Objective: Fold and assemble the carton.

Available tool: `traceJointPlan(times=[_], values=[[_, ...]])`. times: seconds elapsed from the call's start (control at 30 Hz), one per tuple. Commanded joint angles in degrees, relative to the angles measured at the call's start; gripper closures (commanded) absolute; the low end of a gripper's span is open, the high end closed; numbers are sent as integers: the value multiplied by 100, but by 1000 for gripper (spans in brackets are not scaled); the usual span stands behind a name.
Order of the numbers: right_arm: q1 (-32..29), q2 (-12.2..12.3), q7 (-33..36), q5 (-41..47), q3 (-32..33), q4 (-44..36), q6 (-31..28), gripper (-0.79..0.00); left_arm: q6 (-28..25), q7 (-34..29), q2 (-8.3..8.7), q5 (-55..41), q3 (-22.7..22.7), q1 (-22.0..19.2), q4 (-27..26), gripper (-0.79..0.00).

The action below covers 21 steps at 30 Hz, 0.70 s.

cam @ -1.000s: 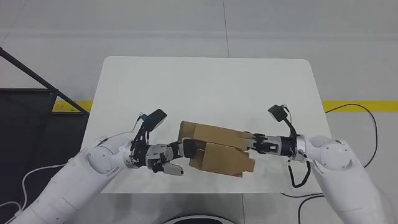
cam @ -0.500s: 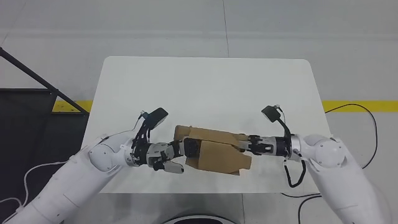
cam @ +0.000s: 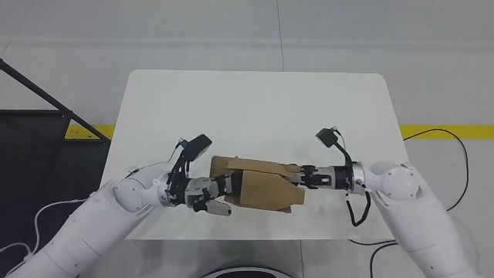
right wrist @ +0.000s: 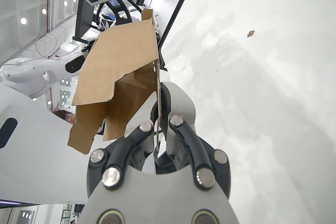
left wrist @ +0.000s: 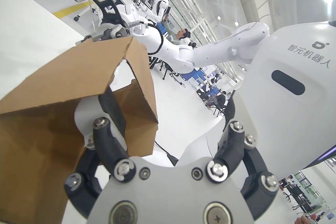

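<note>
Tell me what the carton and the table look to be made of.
Carton: brown cardboard, matte and unprinted. Its cut edges look rough and fibrous, and it holds sharp fold creases. It is probably corrugated, though the fluting is not plain to see.
Table: smooth white top, faintly glossy, since the right wrist view shows soft reflections on it. It could be laminate or painted board; I cannot tell which.

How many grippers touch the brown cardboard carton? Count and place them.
2. The left gripper, open, hooks one finger inside the brown cardboard carton; the right gripper pinches its opposite end.
</note>
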Motion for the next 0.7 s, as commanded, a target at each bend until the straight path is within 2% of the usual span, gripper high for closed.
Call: traceJointPlan(times=[0.0,0.67], values=[[29,-7,15,-8,-41,2,34,0,0,0,6,-9,33,-12,-6,-785],[263,-51,13,-177,-282,24,223,0,0,0,-26,111,206,-162,267,-785]])
